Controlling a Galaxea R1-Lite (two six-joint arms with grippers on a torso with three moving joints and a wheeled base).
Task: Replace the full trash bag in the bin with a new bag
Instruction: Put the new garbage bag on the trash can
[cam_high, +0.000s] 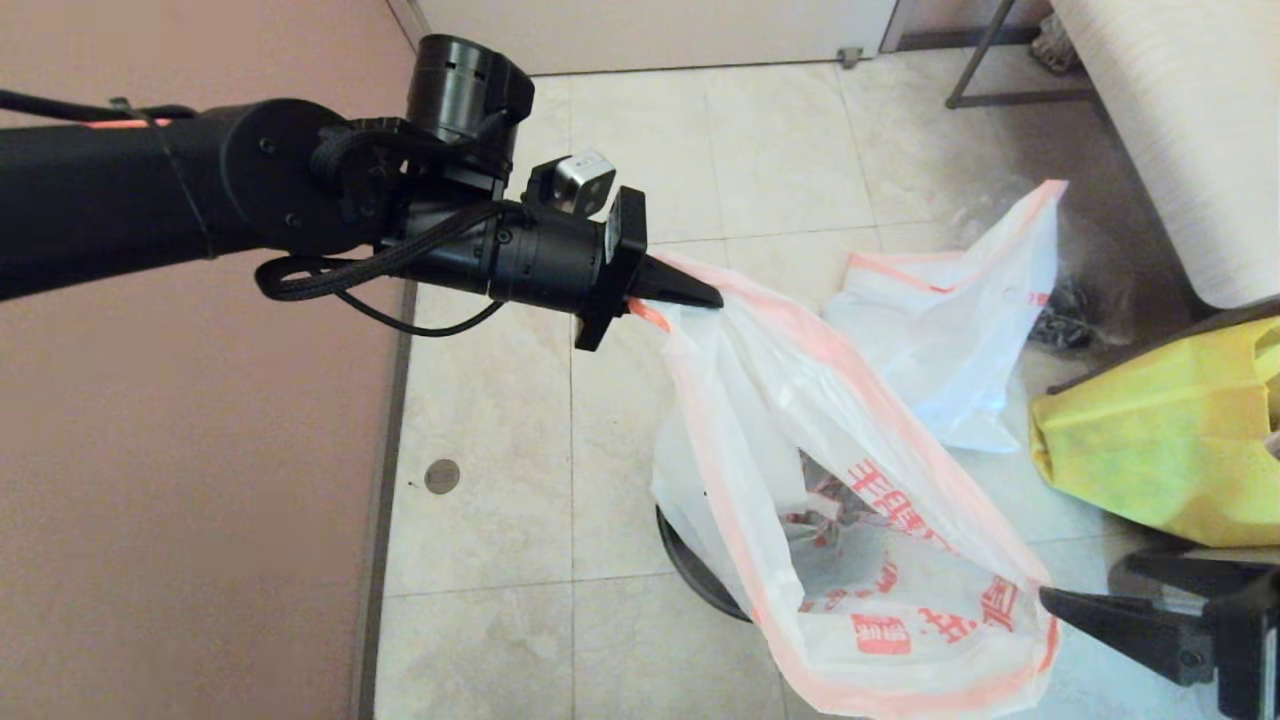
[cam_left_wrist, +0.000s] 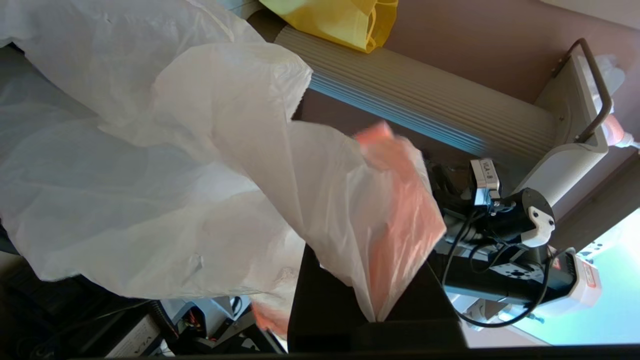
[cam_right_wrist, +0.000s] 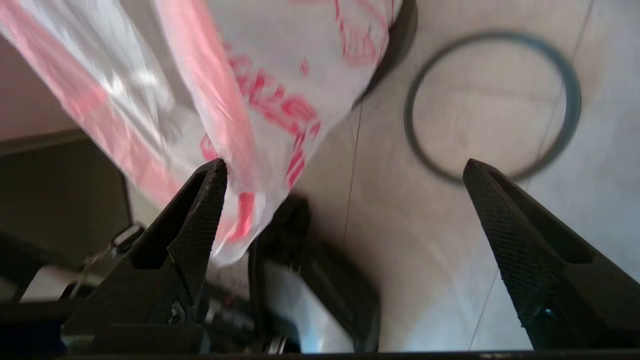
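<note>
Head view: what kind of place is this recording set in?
Probably an indoor room or hallway corner: beige tiled floor, a pink wall, a round floor drain. The left end effector holds the rim of the full trash bag above the bin.

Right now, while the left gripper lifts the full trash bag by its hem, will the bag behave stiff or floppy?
Probably floppy: the full trash bag's loose upper part sags and creases below the left gripper. It looks thin and light, so it may sway. The open right gripper would likely find it slippery.
</note>
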